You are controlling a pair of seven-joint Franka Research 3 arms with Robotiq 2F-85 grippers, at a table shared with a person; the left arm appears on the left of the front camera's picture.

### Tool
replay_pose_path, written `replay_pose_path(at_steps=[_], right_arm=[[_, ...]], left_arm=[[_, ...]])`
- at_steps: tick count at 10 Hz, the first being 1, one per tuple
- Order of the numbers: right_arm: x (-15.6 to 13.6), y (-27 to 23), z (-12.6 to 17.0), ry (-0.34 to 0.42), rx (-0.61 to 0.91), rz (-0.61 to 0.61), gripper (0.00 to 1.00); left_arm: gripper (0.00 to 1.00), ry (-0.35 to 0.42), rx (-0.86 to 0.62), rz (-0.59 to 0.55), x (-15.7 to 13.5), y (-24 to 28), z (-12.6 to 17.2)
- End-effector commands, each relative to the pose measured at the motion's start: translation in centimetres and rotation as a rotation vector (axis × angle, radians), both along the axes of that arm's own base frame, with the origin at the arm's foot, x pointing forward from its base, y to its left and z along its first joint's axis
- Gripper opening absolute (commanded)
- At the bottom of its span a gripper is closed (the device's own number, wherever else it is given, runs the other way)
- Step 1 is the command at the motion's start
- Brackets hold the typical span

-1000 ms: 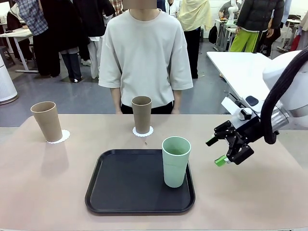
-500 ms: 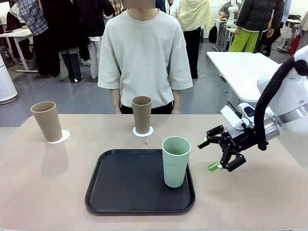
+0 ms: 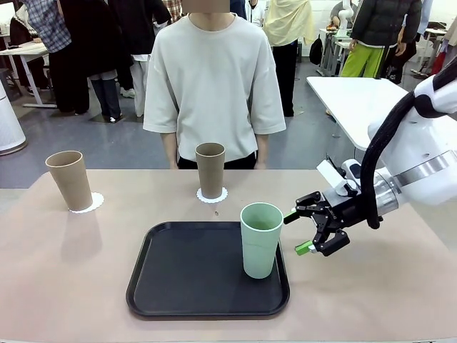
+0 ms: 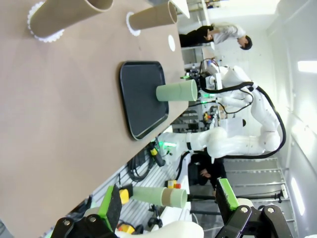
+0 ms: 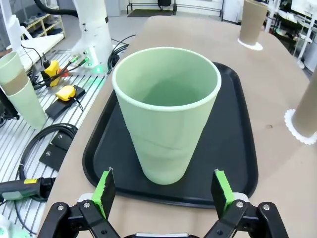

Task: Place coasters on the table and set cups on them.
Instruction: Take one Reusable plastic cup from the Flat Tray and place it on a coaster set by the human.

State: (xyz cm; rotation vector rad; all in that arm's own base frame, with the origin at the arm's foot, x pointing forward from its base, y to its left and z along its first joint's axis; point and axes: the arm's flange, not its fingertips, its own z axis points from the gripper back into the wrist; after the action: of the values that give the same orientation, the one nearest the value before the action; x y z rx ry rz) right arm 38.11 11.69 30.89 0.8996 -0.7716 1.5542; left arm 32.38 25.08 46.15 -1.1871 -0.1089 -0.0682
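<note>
Right wrist view: the right claw [image 5: 163,191], fingers apart, faces the green cup [image 5: 166,111] on the tray [image 5: 233,148]; centre it, grip mid-height, lift straight.

Two tan cups [image 3: 69,179] upright on coasters [image 3: 212,194], mint cup [image 3: 260,239] – on tray

Right white robot arm [image 3: 418,153]: enters from the right, wrist turned sideways. Its black two-finger gripper with green pads [image 3: 298,231]: jaws spread wide, empty, low over the table. Left black two-finger gripper with green pads [image 4: 168,198]: jaws wide apart, empty.
</note>
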Motion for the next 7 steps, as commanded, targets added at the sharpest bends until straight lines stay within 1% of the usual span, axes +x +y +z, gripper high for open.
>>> replay_pose_path(at_steps=[1,3,7], right_arm=[[0.8,0.7,-0.8,0.017,0.029,-0.006,1.0],[0.8,1.3,-1.4,0.043,0.029,-0.003,1.0],[1.2,2.0,-2.2,0.046,0.026,-0.019,1.0]], left_arm=[[1.0,0.012,-0.006,0.012,-0.1,-0.2,0.4],[1.0,0.012,-0.006,0.012,-0.1,-0.2,0.4],[1.0,0.012,-0.006,0.012,-0.1,-0.2,0.4]])
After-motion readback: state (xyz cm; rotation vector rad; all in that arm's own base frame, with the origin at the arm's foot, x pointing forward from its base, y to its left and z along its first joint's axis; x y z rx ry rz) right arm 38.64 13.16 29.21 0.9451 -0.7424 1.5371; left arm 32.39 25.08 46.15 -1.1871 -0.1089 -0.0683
